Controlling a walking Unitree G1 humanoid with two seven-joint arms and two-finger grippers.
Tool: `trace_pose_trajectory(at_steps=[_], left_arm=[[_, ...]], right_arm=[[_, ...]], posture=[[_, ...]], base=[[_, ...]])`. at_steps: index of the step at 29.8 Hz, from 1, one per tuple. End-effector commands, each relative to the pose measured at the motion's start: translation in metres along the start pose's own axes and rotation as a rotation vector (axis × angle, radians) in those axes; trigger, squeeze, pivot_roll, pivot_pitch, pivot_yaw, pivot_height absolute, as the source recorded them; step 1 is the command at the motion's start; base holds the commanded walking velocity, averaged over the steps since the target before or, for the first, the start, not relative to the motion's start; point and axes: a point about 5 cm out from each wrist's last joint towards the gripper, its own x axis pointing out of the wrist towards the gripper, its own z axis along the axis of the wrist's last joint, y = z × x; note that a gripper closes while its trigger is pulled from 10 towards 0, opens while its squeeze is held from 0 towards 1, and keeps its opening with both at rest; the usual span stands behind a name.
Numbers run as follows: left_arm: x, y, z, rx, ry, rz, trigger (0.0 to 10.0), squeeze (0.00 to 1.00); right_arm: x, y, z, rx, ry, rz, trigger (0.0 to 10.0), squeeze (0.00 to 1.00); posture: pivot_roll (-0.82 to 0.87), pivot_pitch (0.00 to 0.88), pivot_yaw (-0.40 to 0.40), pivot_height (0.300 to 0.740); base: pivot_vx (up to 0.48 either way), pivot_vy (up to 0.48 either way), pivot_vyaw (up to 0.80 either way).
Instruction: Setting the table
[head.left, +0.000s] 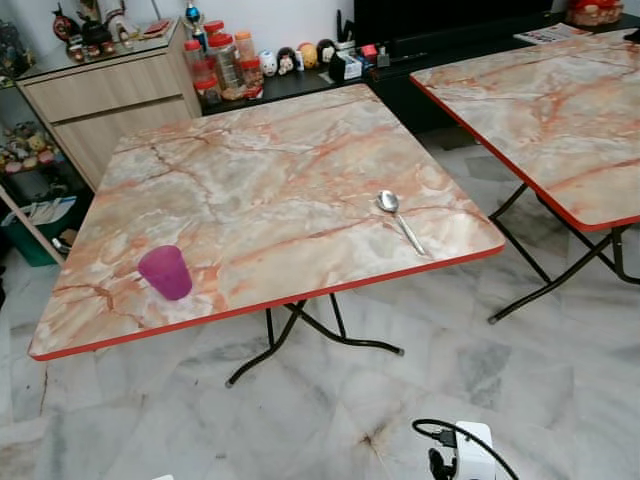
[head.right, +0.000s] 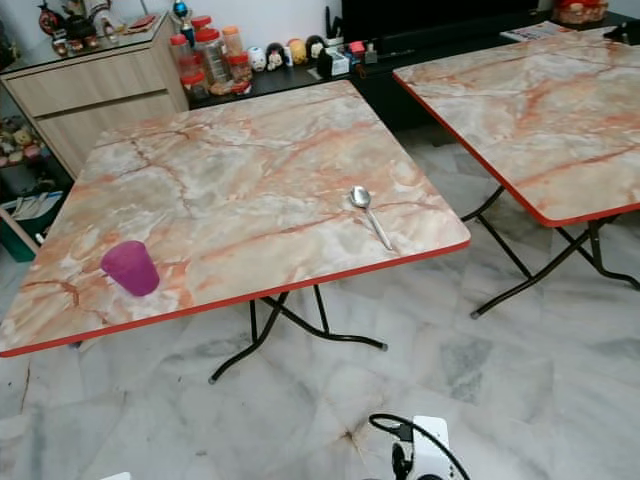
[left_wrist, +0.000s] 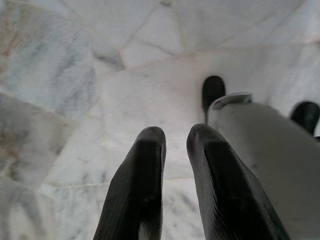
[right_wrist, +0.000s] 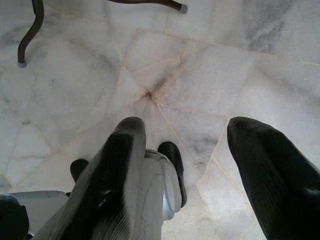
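While both arms hang low over the floor (head.left: 560, 400), the near table (head.left: 250, 180) stands ahead of the robot, and the things to be set lie on it. Two tables counted: the second table (head.left: 560, 110) stands off to the right, a gap of floor between them. One cup (head.left: 166, 272), purple, upright, near the front left corner. One spoon (head.left: 399, 219) near the front right corner, bowl away from the robot, handle running toward the front edge and slightly right, so its long axis goes roughly near-to-far.

Judged from this, the spoon is on the right arm's side and the cup on the left arm's; both are forward of and above the grippers, so a reach means lifting and stepping in.

Left gripper (left_wrist: 175, 137) points at the floor, fingers nearly together, holding nothing. Right gripper (right_wrist: 187, 127) also points down, fingers spread wide, nothing between them. Cabinet (head.left: 100, 95) with jars behind the near table.
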Motion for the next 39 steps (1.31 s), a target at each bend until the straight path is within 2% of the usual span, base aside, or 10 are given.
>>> trace_pose_trajectory(at_steps=[1, 20, 23, 27, 29, 31, 35, 37, 38, 39], left_arm=[[0.001, -0.003, 0.007, -0.013, -0.022, -0.009, 10.0, 0.00], [0.001, -0.012, 0.002, -0.003, -0.009, -0.041, 10.0, 0.00], [0.001, -0.014, 0.003, 0.003, -0.013, -0.048, 10.0, 0.00], [0.001, -0.015, 0.004, 0.012, -0.014, -0.052, 10.0, 0.00], [0.001, -0.016, 0.003, 0.020, -0.012, -0.054, 10.0, 0.00], [0.001, -0.016, 0.003, 0.024, -0.011, -0.056, 10.0, 0.00], [0.001, -0.016, 0.002, 0.028, -0.010, -0.058, 10.0, 0.00], [0.001, -0.016, 0.002, 0.039, -0.009, -0.062, 10.0, 0.00], [0.001, -0.016, 0.002, 0.039, -0.009, -0.062, 10.0, 0.00], [0.001, -0.017, 0.003, 0.048, -0.009, -0.065, 10.0, 0.00]], right_arm=[[0.000, 0.004, -0.001, 0.008, -0.003, 0.011, 10.0, 0.00], [-0.001, -0.003, -0.001, -0.002, -0.002, 0.001, 10.0, 0.00], [0.000, -0.004, 0.007, 0.003, -0.047, -0.008, 10.0, 0.00], [0.001, -0.004, 0.024, -0.050, -0.152, 0.001, 10.0, 0.00], [0.000, 0.002, 0.031, -0.168, -0.221, 0.047, 10.0, 0.00], [-0.004, 0.005, 0.036, -0.227, -0.296, 0.086, 10.0, 0.00], [-0.008, 0.006, 0.044, -0.275, -0.390, 0.105, 10.0, 0.00], [-0.014, 0.009, 0.059, -0.309, -0.501, 0.125, 10.0, 0.00], [-0.014, 0.009, 0.059, -0.309, -0.501, 0.125, 10.0, 0.00], [-0.018, 0.013, 0.072, -0.339, -0.586, 0.144, 10.0, 0.00]], posture=[[-0.29, 0.000, 0.119, 0.740], [-0.29, 0.000, 0.106, 0.740], [-0.29, 0.000, 0.105, 0.740], [-0.29, 0.000, 0.104, 0.740], [-0.30, 0.000, 0.104, 0.740], [-0.30, 0.000, 0.104, 0.740], [-0.30, 0.000, 0.104, 0.740], [-0.31, 0.000, 0.108, 0.740], [-0.31, 0.000, 0.108, 0.740], [-0.31, 0.000, 0.109, 0.740]], base=[[0.000, 0.000, 0.00], [0.000, 0.000, 0.00], [0.000, 0.000, 0.00], [0.000, 0.000, 0.00], [0.000, 0.000, 0.00], [0.000, 0.000, 0.00], [0.000, 0.000, 0.00], [0.000, 0.000, 0.00], [0.000, 0.000, 0.00], [0.000, 0.000, 0.00]])
